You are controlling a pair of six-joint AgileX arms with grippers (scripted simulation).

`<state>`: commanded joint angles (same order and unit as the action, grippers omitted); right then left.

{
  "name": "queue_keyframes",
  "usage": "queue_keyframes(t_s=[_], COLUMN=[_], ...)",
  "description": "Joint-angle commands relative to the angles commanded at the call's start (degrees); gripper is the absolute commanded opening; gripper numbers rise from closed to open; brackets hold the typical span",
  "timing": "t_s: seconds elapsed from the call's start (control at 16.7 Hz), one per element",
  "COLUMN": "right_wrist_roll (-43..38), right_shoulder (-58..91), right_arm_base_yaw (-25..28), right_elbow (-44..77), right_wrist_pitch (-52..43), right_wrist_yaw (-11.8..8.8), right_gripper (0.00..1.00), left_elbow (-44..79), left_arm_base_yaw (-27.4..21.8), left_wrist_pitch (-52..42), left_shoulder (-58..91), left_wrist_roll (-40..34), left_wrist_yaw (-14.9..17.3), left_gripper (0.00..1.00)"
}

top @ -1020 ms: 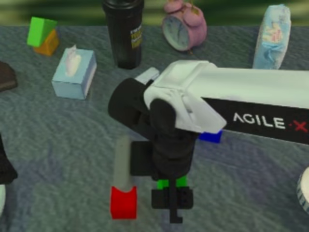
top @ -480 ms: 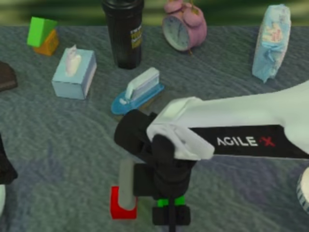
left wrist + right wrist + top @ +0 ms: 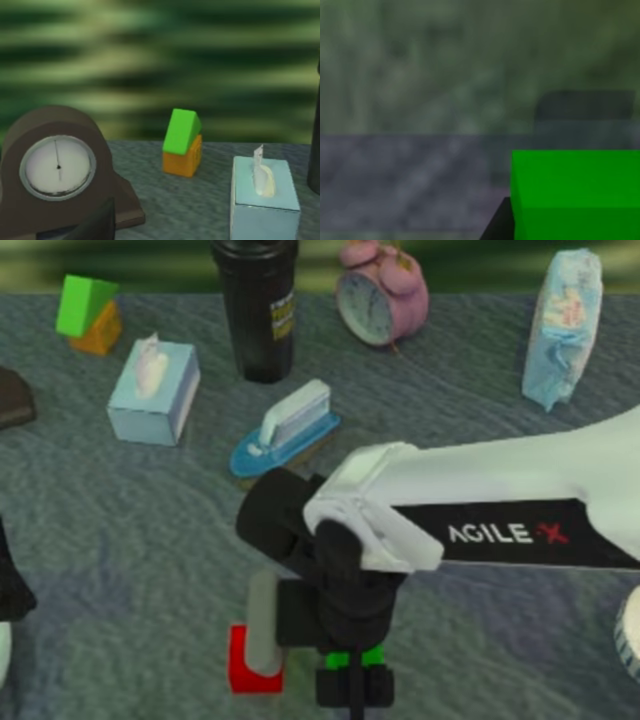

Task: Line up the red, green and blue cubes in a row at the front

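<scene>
The table [image 3: 120, 540] is a mottled grey-blue. Taking the matte black tumbler [image 3: 257, 310] as landmark: to its left sits a pale blue tissue box [image 3: 153, 392] with white tissue, and farther left a lime-green wedge [image 3: 82, 304] on an orange block [image 3: 100, 332]. To the tumbler's right stand a pink alarm clock [image 3: 380, 290] and a white-and-light-blue packet [image 3: 562, 325]. In front of it lies a blue-and-white brush [image 3: 285, 430], then the bright red cube [image 3: 240, 670] and bright green cube [image 3: 350, 658]. The right arm [image 3: 500, 490] is white with a black band. A dark brown clock [image 3: 60, 175] has a white face.
</scene>
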<state>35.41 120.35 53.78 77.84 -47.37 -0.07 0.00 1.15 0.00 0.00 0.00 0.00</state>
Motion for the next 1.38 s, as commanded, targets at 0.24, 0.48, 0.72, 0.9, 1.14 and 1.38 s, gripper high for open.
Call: queue_keyframes(t_s=[0.24, 0.48, 0.72, 0.9, 1.14, 1.38], right_wrist_roll=[0.0, 0.0, 0.0, 0.0, 0.24, 0.22], right_shoulder=[0.0, 0.0, 0.0, 0.0, -0.36, -3.3], right_arm_base_yaw=[0.0, 0.0, 0.0, 0.0, 0.22, 0.36], right_elbow=[0.0, 0.0, 0.0, 0.0, 0.83, 5.48], right_wrist_pitch=[0.0, 0.0, 0.0, 0.0, -1.0, -9.12], right_wrist_yaw=[0.0, 0.0, 0.0, 0.0, 0.0, -0.05], right_gripper=[0.68, 0.98, 1.0, 1.0, 1.0, 1.0], left_elbow=[0.0, 0.0, 0.0, 0.0, 0.0, 0.0], left_arm_base_yaw=[0.0, 0.0, 0.0, 0.0, 0.0, 0.0], left_wrist_pitch=[0.0, 0.0, 0.0, 0.0, 0.0, 0.0], left_shoulder=[0.0, 0.0, 0.0, 0.0, 0.0, 0.0], left_wrist_roll=[0.0, 0.0, 0.0, 0.0, 0.0, 0.0], left_wrist_yaw=[0.0, 0.0, 0.0, 0.0, 0.0, 0.0], left_gripper=[1.0, 1.0, 1.0, 1.0, 1.0, 1.0])
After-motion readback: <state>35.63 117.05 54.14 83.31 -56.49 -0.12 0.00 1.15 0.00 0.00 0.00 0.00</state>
